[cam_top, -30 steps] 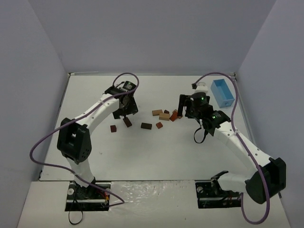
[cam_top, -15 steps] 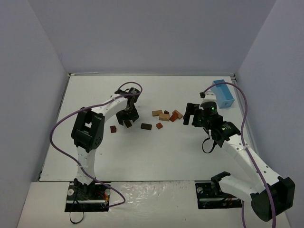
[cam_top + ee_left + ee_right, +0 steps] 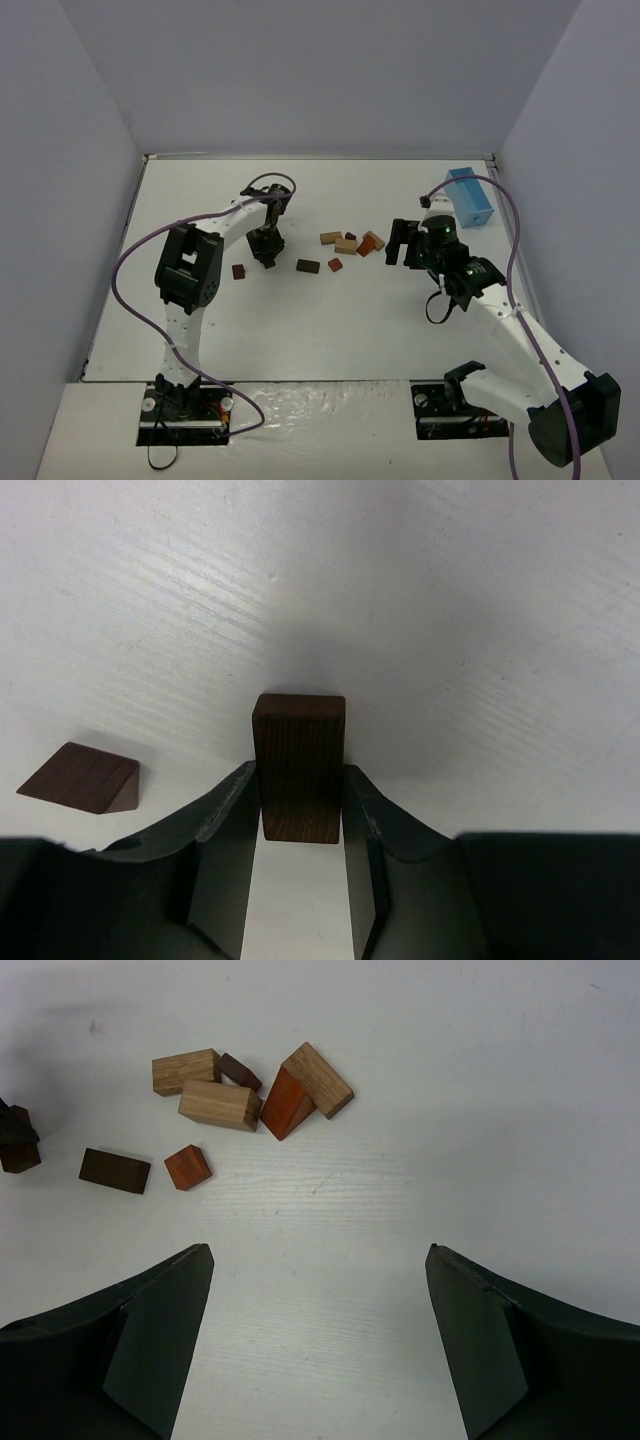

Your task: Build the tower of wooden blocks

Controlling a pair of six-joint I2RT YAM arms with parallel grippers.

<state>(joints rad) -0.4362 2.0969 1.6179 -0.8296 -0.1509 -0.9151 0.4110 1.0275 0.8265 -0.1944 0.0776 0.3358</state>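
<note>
Wood block [image 3: 298,770], dark brown, is clamped between the fingers [image 3: 225,815] of the left gripper [image 3: 265,250], down at the table [image 3: 330,320] — a dark wedge [image 3: 80,778] lies just beside. The right gripper [image 3: 318,1260] is held wide apart (nothing inside) near the other wood blocks [image 3: 215,1105], scattered loosely.

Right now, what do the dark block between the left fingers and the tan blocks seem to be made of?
Dark block: wood, stained or naturally dark, matte; fine straight grain lines show. Tan blocks: pale wood, probably unfinished; visible grain, no gloss.
</note>
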